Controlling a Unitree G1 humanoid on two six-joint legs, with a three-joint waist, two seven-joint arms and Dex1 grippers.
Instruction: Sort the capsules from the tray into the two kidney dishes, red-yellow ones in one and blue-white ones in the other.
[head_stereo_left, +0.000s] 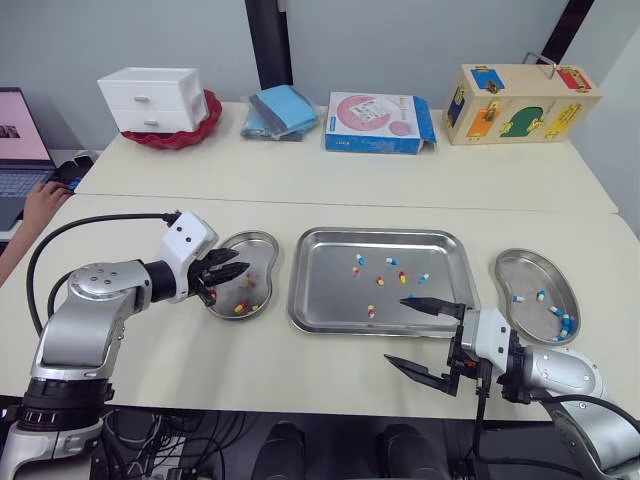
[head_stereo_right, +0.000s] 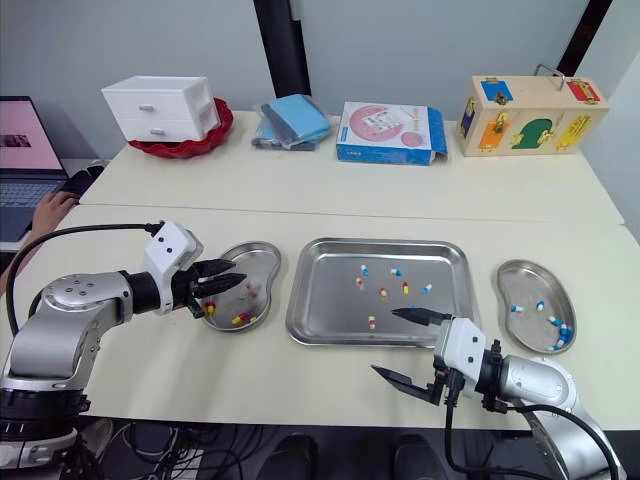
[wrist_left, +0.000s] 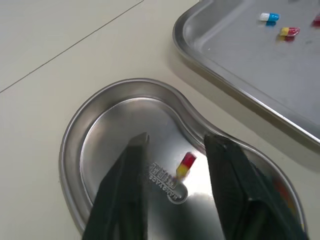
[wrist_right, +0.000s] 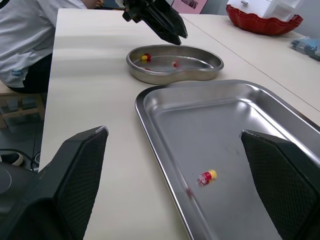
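One tray lies at the centre of the near desk, flanked by two kidney dishes, one on each side. At least seven loose capsules rest on the tray floor: three blue-white and four red-yellow can be told apart, among them a red-yellow capsule nearest the front rim. The left kidney dish holds about five red-yellow capsules. The right kidney dish holds about six blue-white ones; the exact number is hard to tell.

The left hand hangs over the left kidney dish, its two fingers moderately spread and gripping nothing. In the left wrist view, a single red-yellow pill shows between the fingers, against the dish floor.

The right hand sits at the tray's front right corner, spread very wide and empty. One finger reaches over the tray floor and the other stands over bare desk in front of the rim.
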